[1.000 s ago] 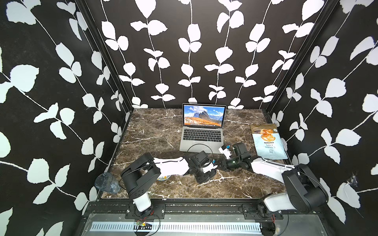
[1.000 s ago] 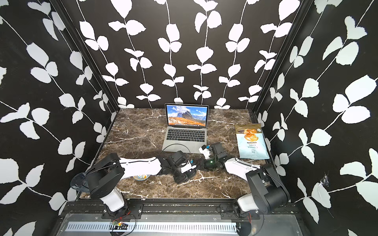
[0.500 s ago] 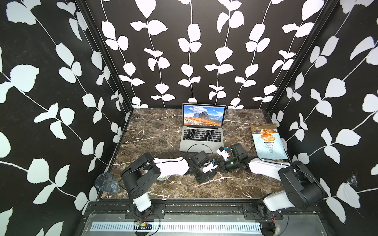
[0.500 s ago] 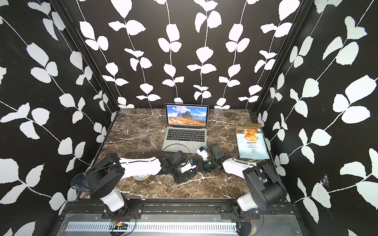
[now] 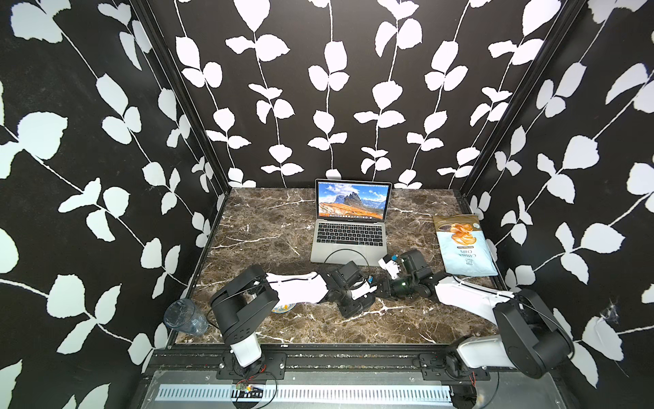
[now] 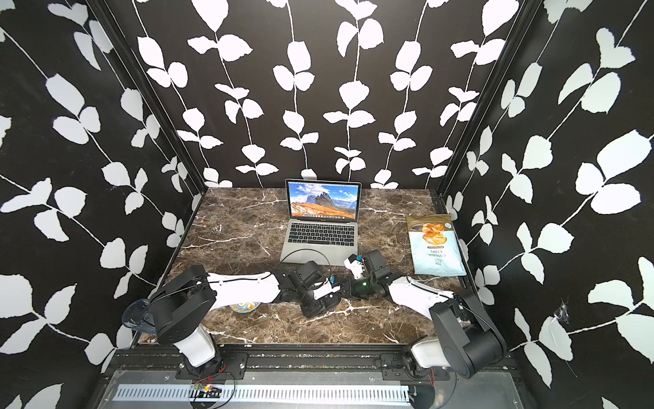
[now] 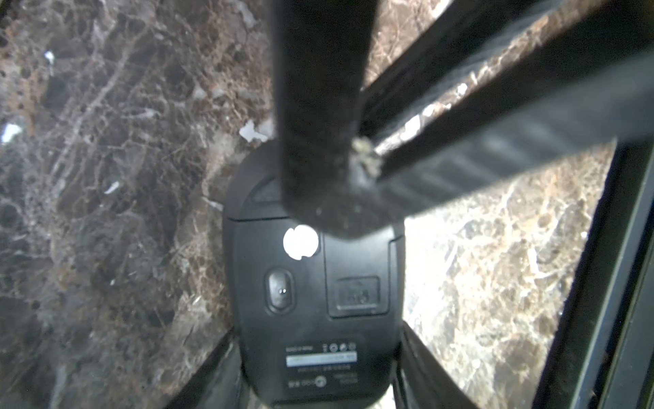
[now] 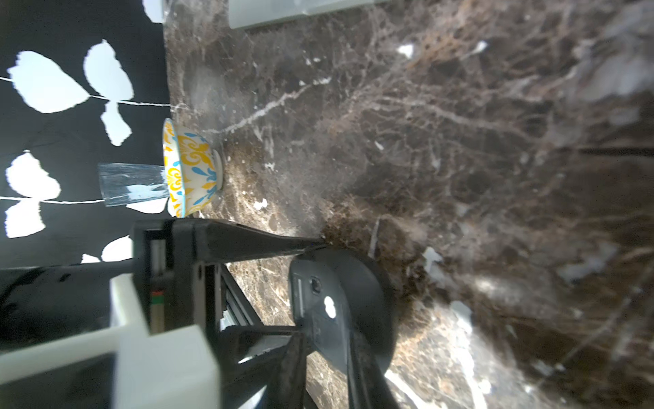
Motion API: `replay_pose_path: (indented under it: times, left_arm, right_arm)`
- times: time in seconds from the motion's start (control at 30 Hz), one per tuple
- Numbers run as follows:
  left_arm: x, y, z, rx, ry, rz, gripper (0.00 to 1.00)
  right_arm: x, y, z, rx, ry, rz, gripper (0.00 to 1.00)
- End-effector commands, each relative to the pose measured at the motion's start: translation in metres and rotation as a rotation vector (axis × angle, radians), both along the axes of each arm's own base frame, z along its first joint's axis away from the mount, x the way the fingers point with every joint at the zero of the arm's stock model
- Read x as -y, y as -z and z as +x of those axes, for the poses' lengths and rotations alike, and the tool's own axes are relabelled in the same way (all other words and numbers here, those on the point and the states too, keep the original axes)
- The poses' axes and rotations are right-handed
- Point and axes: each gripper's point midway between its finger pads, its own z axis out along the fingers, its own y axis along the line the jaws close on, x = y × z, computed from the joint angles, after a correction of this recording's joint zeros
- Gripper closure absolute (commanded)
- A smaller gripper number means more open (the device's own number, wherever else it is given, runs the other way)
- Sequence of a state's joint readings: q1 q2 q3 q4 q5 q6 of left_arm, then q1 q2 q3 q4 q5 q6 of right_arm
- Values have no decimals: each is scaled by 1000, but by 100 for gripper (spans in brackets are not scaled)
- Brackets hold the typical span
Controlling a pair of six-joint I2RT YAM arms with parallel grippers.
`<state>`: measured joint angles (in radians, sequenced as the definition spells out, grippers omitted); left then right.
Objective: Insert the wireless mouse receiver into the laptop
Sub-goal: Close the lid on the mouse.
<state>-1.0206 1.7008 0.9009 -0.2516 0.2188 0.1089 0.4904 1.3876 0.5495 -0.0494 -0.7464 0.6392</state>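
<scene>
The laptop (image 5: 350,244) (image 6: 320,240) stands open at the back middle of the marble table, its screen lit. In front of it my two grippers meet. My left gripper (image 7: 316,340) is shut on a black wireless mouse (image 7: 311,301) (image 8: 368,301) and holds it by its sides, underside towards the wrist camera. My right gripper (image 8: 325,340) reaches in from the right. Its fingers (image 7: 318,106) come close together on the underside, beside the battery compartment (image 7: 357,283). They hide the wireless mouse receiver. In both top views the grippers (image 5: 377,287) (image 6: 341,287) nearly touch.
A bag of cassava chips (image 5: 463,244) lies flat at the right edge. A patterned bowl (image 5: 283,308) (image 8: 191,170) sits under my left arm. A clear plastic cup (image 5: 184,317) stands at the front left corner. A black cable (image 5: 346,253) loops over the laptop's front.
My right gripper has stayed at the mouse held by my left gripper. The left arm and the laptop have not moved.
</scene>
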Motion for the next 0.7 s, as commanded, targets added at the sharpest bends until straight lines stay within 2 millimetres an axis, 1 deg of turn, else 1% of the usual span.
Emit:
replay_pose_path:
  times: [0.0,0.1,0.33,0.4,0.47,0.5,0.57,0.63,0.67]
  left_arm:
    - [-39,43,-33,-140,12,183,92]
    - [-39,44,-33,-143,11,184,94]
    - [-39,46,-35,-150,14,191,99]
    - [-40,45,-34,-145,7,193,100]
    - [-40,41,-28,-118,-22,188,100]
    - [-39,33,-22,-96,-48,176,100]
    - [-37,11,-5,-63,-125,117,100]
    - [-30,-25,14,-55,-218,-17,100]
    - [-27,-44,23,-41,-262,-82,100]
  right_arm:
    - [4,9,1,-2,-7,-60,78]
    - [5,14,-5,-28,-15,-62,79]
    - [-1,19,-16,-80,-33,-15,79]
    - [-3,17,-16,-77,-34,4,79]
    - [-2,8,-12,-41,-29,7,79]
    - [1,2,-7,-3,-22,-7,76]
    - [10,-16,3,69,11,-36,63]
    - [19,-43,17,156,70,-20,49]
    - [23,-61,25,213,110,13,41]
